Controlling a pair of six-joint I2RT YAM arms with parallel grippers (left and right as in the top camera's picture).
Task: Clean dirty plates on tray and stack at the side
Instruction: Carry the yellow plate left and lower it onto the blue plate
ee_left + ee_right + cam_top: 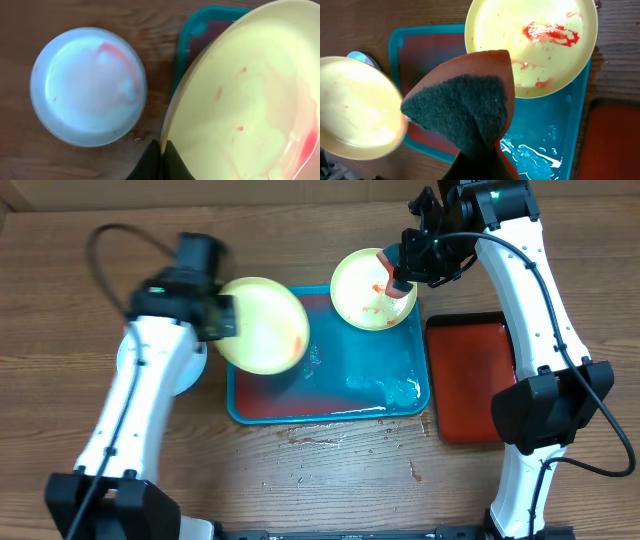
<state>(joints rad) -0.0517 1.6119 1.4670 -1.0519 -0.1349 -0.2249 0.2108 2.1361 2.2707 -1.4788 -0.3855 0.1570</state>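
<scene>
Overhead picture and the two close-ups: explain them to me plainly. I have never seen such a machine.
This is a robot with a white left arm and right arm at a wooden table. The overhead picture looks straight down; each close-up comes from a camera on one wrist. The left gripper is shut on a pale yellow plate, held over the left end of the teal tray. Beside the tray lies a light blue plate with a pink smear. The right gripper is shut on a sponge, above a second yellow plate smeared red, on the tray's far corner. A smaller red tray lies to the right.
</scene>
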